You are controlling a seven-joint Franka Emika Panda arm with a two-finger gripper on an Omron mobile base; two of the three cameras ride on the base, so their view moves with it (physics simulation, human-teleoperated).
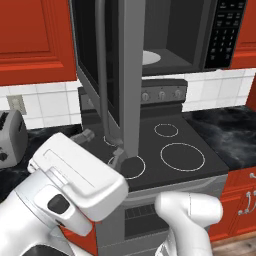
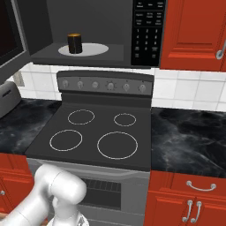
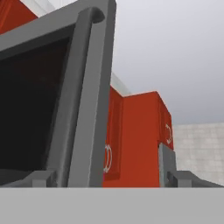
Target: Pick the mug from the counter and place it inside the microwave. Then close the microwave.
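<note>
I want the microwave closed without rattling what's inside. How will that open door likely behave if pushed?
The microwave door looks like a stiff hinged slab, so it would probably swing rather than flex. Its long bar handle suggests some weight. The mug, upright on the white plate, looks squat and unlikely to tip.

Flat, even rendered lighting; faint sheen on the counter (image 2: 190,132) right of the stovetop (image 2: 95,132); edges slightly soft, shadows weak.

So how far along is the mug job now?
Done: the small dark cylindrical mug stands on the white round plate inside the black-and-grey microwave. In hand: the open tool is at its dark glass door. Left: swinging that door shut.
</note>
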